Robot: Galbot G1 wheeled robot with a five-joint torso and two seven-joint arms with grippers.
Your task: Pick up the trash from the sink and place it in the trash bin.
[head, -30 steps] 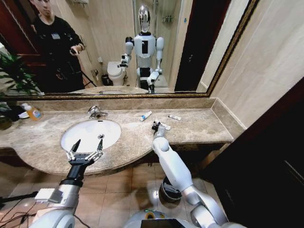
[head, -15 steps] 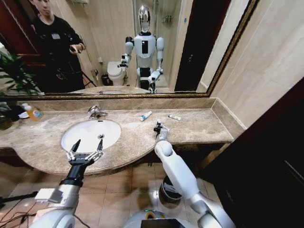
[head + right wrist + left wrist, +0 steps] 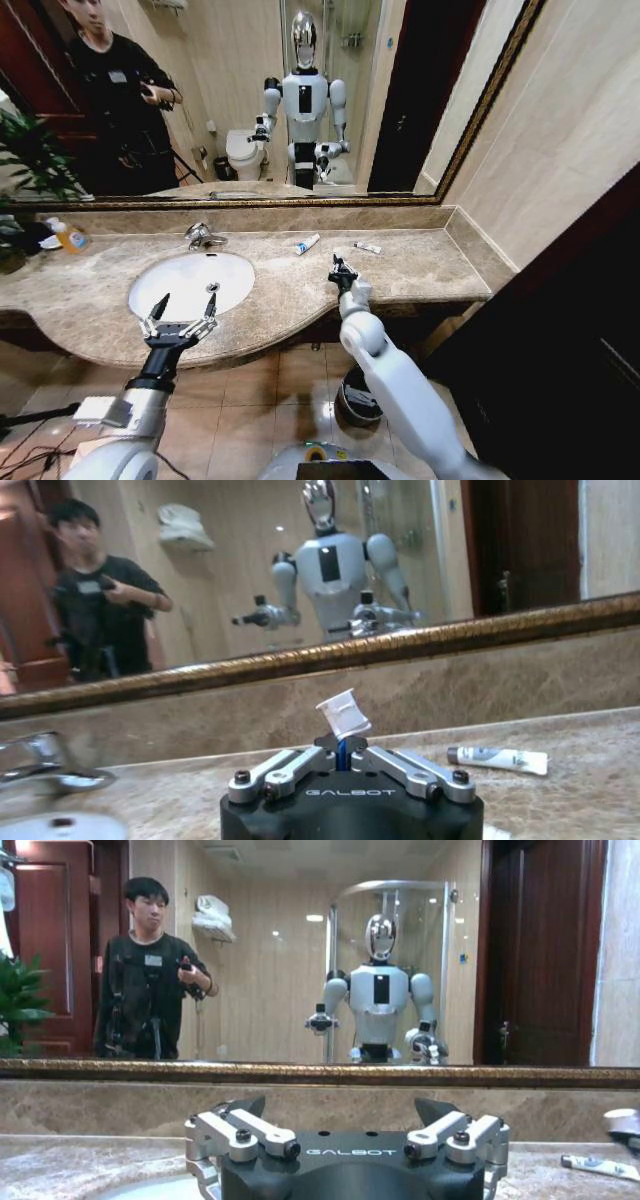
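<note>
My right gripper point(image 3: 338, 268) is up over the marble counter point(image 3: 420, 265) to the right of the sink point(image 3: 190, 283), its jaws pinched shut on a small white tube point(image 3: 345, 713) that sticks up between the fingertips. My left gripper point(image 3: 180, 318) hangs over the sink's front rim with its fingers spread wide and nothing between them. Two more white tubes point(image 3: 307, 244) point(image 3: 367, 248) lie on the counter near the back wall, and the trash bin point(image 3: 355, 398) stands on the floor under the counter edge.
</note>
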